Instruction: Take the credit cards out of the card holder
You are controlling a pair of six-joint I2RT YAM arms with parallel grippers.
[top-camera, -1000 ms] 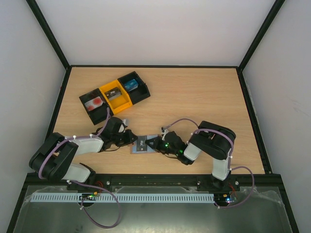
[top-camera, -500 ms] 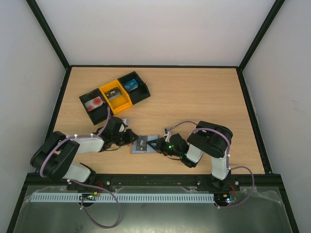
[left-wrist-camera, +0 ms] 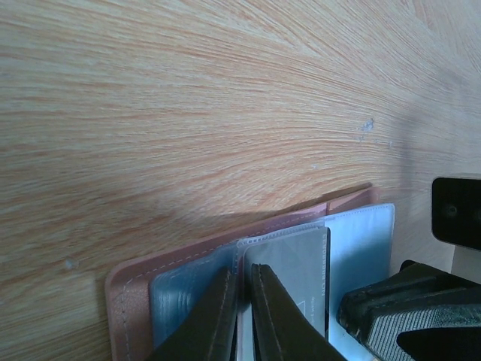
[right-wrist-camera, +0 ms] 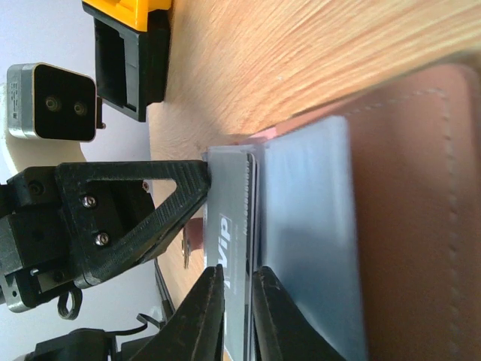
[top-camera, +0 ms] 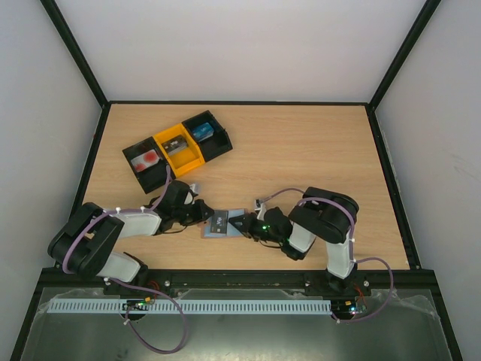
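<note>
I'm looking into a robot lab cell here: white enclosure walls (top-camera: 240, 45), black frame struts (top-camera: 75, 53), a wood-grain table (top-camera: 301, 150).

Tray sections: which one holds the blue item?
The black end section at the right, beside the yellow middle section, holds the blue item. The other black end section holds a red-and-white item.

card holder (left-wrist-camera: 180, 289): blue-grey, pinkish-brown rim | credit card (left-wrist-camera: 293, 259): dark grey, pale marks | tray (top-camera: 188, 159): black-yellow
</note>
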